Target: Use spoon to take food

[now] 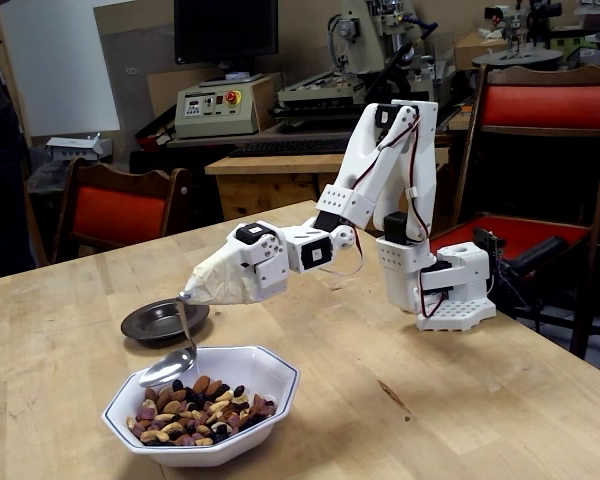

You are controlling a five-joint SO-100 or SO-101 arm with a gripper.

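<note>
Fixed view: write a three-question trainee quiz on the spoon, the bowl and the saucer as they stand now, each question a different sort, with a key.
1. True or false: the spoon held at the gripper already carries food.
2. Multiple choice: the spoon's scoop end hangs over
A. the dark saucer
B. the white bowl
C. the bare table
3. Fill in: the saucer lies ______ the bowl as the camera sees it, empty.

Key:
1. False; the scoop looks empty and sits just above the nuts near the bowl's back left rim.
2. B
3. behind (up and left in the picture)
</note>
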